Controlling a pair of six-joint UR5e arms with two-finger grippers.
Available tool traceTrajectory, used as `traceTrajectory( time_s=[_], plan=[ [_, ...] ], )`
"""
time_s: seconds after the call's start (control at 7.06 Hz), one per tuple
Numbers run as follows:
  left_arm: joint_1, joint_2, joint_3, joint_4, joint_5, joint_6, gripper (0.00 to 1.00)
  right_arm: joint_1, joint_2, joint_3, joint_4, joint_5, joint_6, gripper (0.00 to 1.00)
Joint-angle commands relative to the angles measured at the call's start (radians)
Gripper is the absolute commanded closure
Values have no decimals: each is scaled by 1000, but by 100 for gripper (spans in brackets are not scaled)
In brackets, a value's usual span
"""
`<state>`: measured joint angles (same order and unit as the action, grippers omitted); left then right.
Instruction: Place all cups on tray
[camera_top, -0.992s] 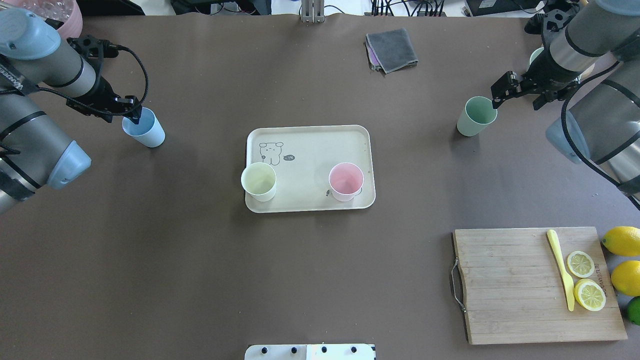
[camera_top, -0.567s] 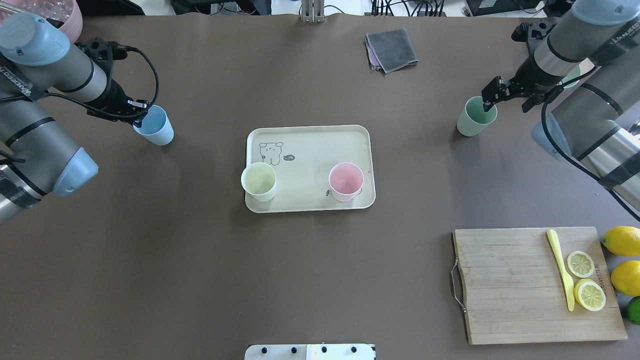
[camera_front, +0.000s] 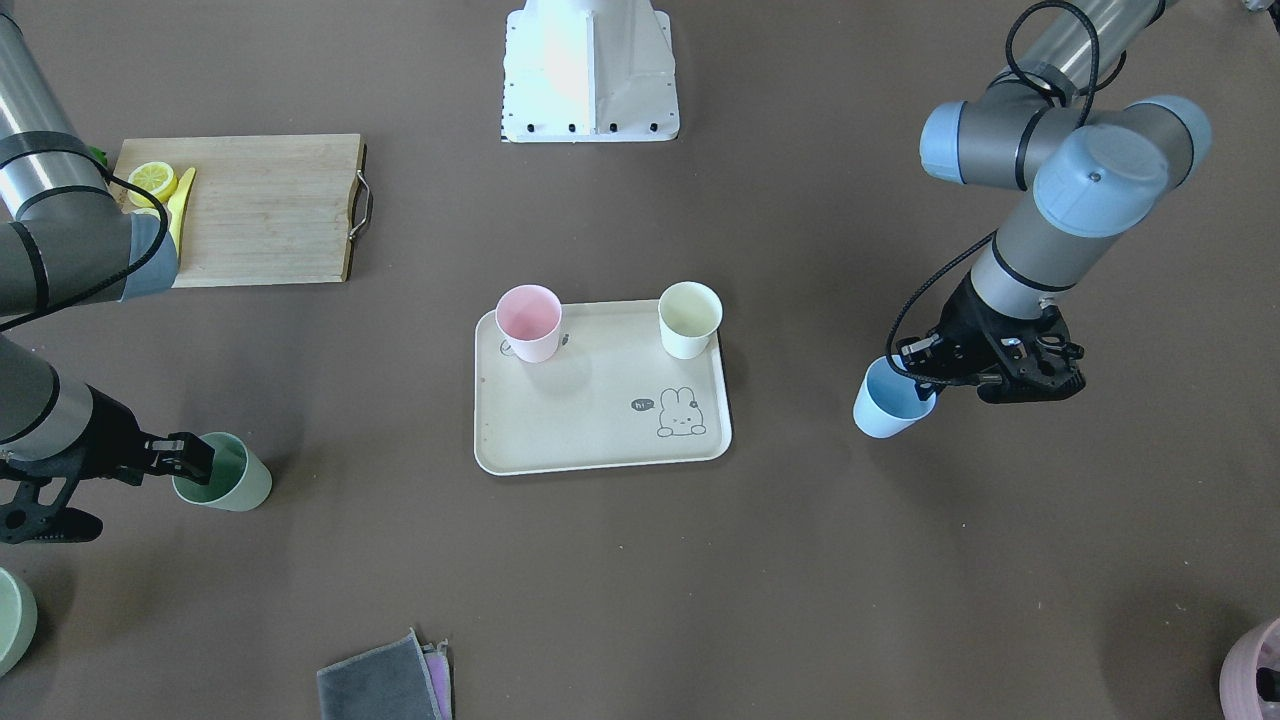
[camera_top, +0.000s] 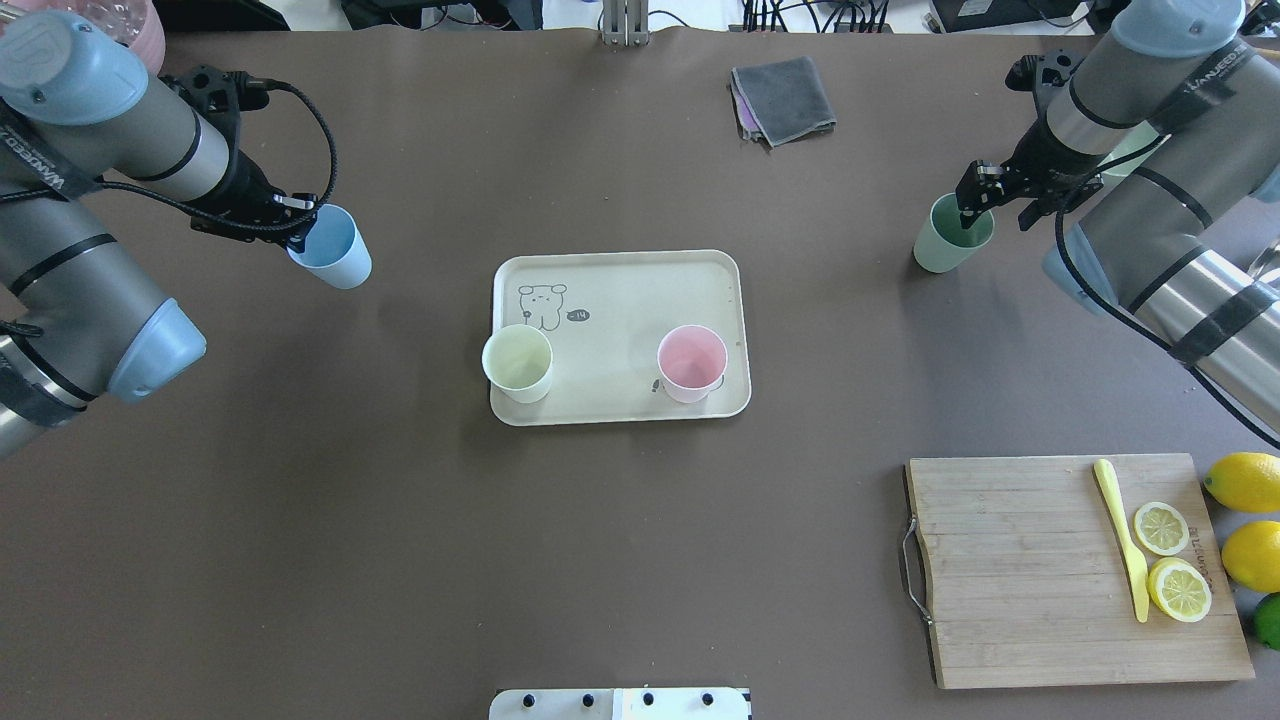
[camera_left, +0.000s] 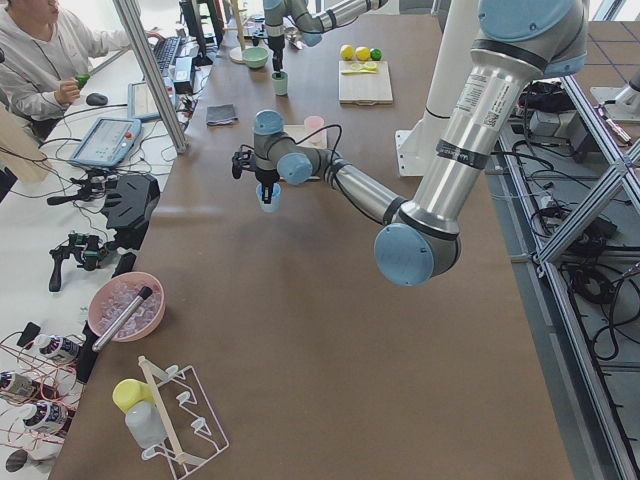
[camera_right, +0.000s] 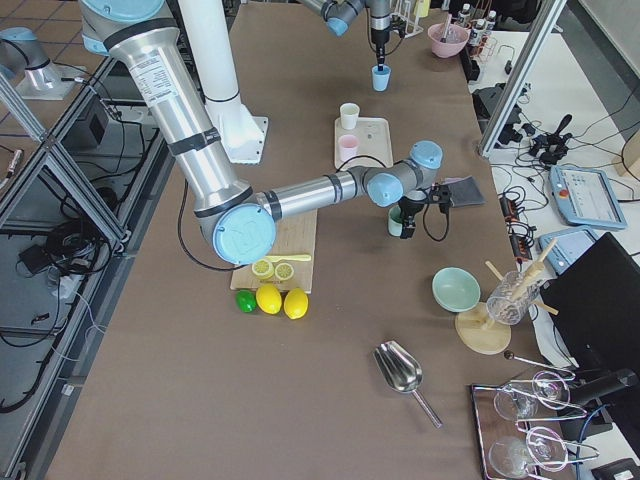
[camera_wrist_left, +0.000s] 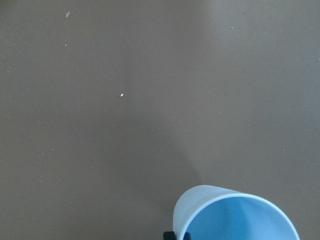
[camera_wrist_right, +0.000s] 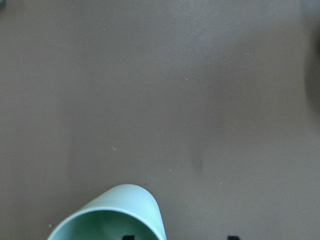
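Note:
The cream tray (camera_top: 620, 275) lies mid-table with the cream-white cup (camera_top: 517, 363) and the pink cup (camera_top: 691, 362) upright on its near corners. My left gripper (camera_top: 300, 222) is shut on the rim of the light blue cup (camera_top: 335, 250) and holds it tilted just above the table, left of the tray; the cup fills the bottom of the left wrist view (camera_wrist_left: 235, 215). The sage green cup (camera_top: 948, 240) stands on the table right of the tray. My right gripper (camera_top: 975, 200) is open at its rim, one finger inside and one outside.
A wooden cutting board (camera_top: 1010, 570) with lemon slices and a yellow knife lies front right, whole lemons beside it. A grey cloth (camera_top: 783, 98) lies at the far edge. A larger green bowl (camera_front: 10, 620) and a mauve pot (camera_front: 1255, 670) sit at the far corners.
My left gripper has carried the blue cup to the right, toward the tray. My right gripper has come down and now straddles the green cup's rim.

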<state>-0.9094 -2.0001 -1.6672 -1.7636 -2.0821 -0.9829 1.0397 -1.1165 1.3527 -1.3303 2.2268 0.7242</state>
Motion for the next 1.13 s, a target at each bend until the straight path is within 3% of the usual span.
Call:
traceTrajectory(
  time_s=[0.0,0.28,0.57,0.71,0.99],
  plan=[
    [102,-121,-22,111,5,-135,100,-18,-3,31,-1,5,6,100],
    [186,-208,24,110,88,-232,100,-27,7,87,-9,43,91,100],
    [220,-270,91,99,109,-267,100,-88,70,103,-1,43,238,100],
    [242,-281,122,67,163,-272,100,-143,125,100,2,36,350,100],
    [247,-282,181,-16,169,-278,100,-217,196,102,5,30,479,100]
  ],
)
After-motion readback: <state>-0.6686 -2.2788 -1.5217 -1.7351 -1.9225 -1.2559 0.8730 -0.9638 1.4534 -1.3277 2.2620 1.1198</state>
